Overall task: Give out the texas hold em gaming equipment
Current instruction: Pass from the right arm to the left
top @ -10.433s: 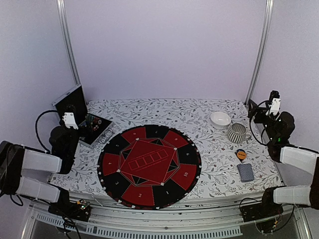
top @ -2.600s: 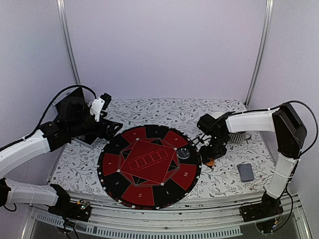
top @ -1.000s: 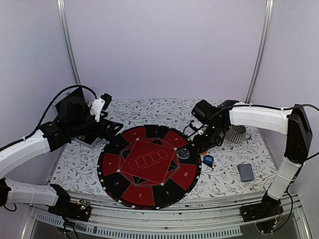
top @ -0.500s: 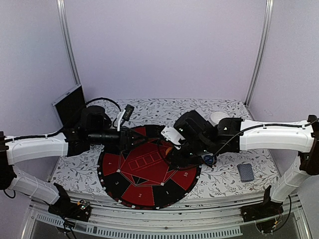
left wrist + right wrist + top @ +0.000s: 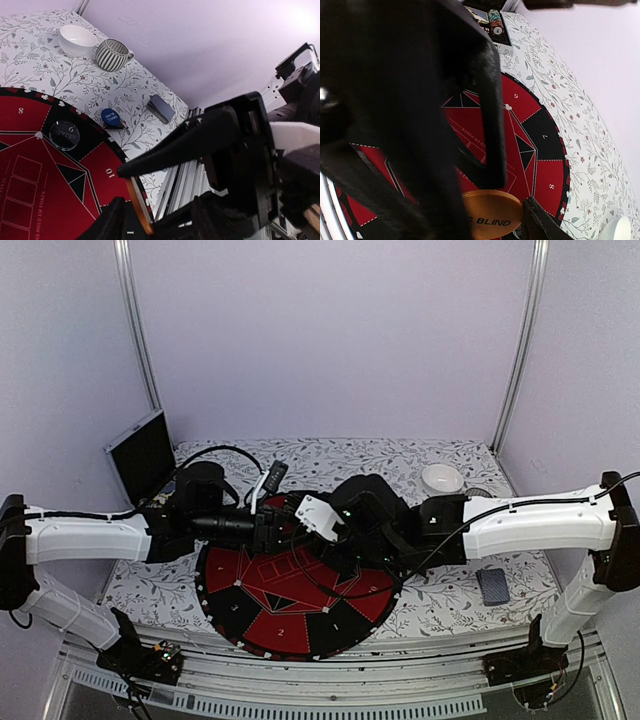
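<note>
While above round mat [image 5: 272, 628], flat orange disc [image 5: 492, 214] clenched by right tool [image 5: 509, 201]

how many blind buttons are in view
2. Orange button: gripped by the right end effector above the mat. Blue button: on the cloth beside the mat. Others may be hidden.

A robot test cell in a lab: plain lilac walls [image 5: 330, 340] and aluminium uprights [image 5: 138, 330] rise behind the round poker mat [image 5: 285, 610]; its floral-clothed counter [image 5: 450, 600] ends, nearer than the mat, in a slotted metal rail [image 5: 350, 670].
</note>
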You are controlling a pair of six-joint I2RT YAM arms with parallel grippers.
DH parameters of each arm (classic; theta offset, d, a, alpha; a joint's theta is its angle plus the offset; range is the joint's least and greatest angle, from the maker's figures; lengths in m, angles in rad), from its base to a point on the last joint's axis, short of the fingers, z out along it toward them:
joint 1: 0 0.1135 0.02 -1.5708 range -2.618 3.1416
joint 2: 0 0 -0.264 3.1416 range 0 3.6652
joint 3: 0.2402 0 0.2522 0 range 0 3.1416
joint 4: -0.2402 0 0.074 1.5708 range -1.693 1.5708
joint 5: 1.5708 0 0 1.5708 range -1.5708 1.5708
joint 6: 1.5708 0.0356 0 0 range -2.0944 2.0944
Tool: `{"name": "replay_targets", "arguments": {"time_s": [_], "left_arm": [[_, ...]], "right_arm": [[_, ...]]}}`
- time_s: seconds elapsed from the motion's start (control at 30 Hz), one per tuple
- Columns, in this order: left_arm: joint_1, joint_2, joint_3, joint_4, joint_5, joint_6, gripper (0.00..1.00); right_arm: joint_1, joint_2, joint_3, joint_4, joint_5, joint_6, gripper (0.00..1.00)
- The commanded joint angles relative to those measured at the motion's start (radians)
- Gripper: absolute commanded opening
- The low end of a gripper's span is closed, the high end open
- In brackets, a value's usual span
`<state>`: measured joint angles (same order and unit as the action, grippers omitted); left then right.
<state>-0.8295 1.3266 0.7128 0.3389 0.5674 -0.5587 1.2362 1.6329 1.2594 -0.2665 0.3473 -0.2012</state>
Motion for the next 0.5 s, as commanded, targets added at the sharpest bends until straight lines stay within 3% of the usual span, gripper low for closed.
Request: {"name": "replay_targets", "arguments": {"time_s": [0.0,0.27,0.37,0.43,0.47], "left_arm": [[-0.012,0.018,-0.012,0.041,-0.018,0.001,0.42],[-0.010,0.022,-0.005,-0.015,-0.010,0.027,0.19],[-0.013,0.026,0.002,-0.019,0.062,0.045,0.13],[-0.012,0.038,0.017,-0.051,0.111,0.073,0.00],[-0.010,0.043,0.025,-0.075,0.120,0.086,0.00]], "right_arm": [[0.032,0.009,0.028,0.065,0.035,-0.050,0.22],[0.032,0.012,0.031,0.070,0.052,-0.043,0.22],[0.033,0.024,0.033,0.069,0.085,-0.043,0.22],[0.033,0.026,0.030,0.067,0.096,-0.044,0.22],[0.033,0.025,0.027,0.067,0.098,-0.043,0.22]]}}
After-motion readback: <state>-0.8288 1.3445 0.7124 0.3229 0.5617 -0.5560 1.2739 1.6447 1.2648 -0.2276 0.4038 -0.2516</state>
